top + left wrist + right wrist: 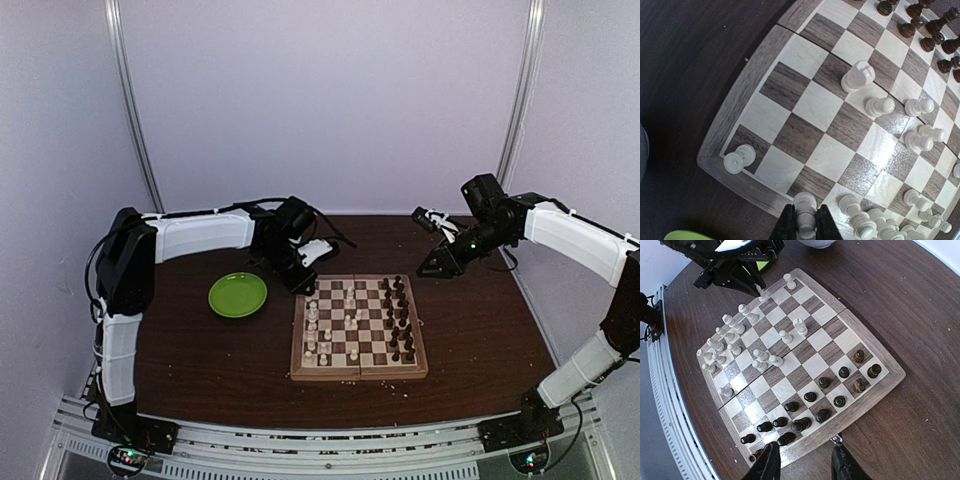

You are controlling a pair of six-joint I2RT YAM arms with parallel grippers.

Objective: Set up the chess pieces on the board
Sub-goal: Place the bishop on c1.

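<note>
Pinching one white piece (805, 201), left hand (806, 217), right hand (805, 460) spread, one board (358, 375), one green plate (237, 295)

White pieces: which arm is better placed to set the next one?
Left. The left end effector is shut on a white piece at the board's edge; the right end effector hangs open near the dark pieces.

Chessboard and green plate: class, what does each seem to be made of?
The chessboard looks like varnished wood: grain shows in the dark squares, with a soft sheen. The green plate looks like plastic or glazed ceramic, smooth and evenly coloured; which, I cannot tell.
</note>
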